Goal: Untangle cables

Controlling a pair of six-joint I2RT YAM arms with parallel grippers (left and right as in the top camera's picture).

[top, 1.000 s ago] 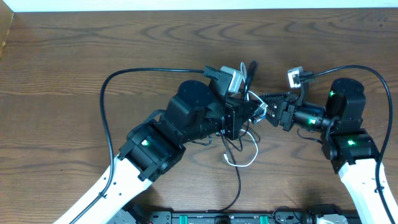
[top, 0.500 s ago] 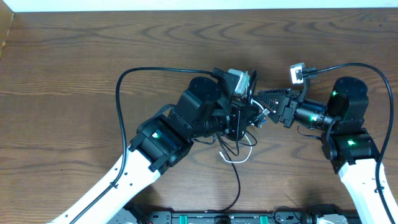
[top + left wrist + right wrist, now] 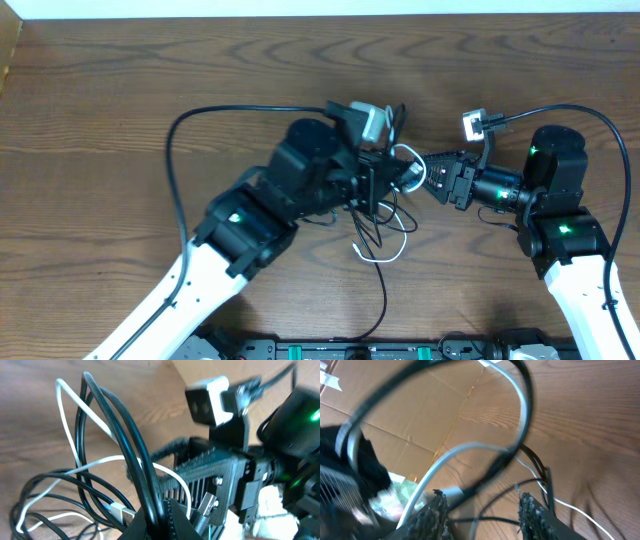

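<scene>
Wood worktop [image 3: 100,120]: left hand [image 3: 395,178] clamped cables [image 3: 131,450], loops raised, prob. so right hand [image 3: 428,178], half-open at 3 o'clock, could reach.

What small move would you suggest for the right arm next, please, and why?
I would probably nudge the right gripper forward until the white cable sits between its jaws. The jaws stand apart and that cable loops just ahead of them, while the left gripper is shut on the black cables. A second hold should let the arms ease the tangle apart.
</scene>
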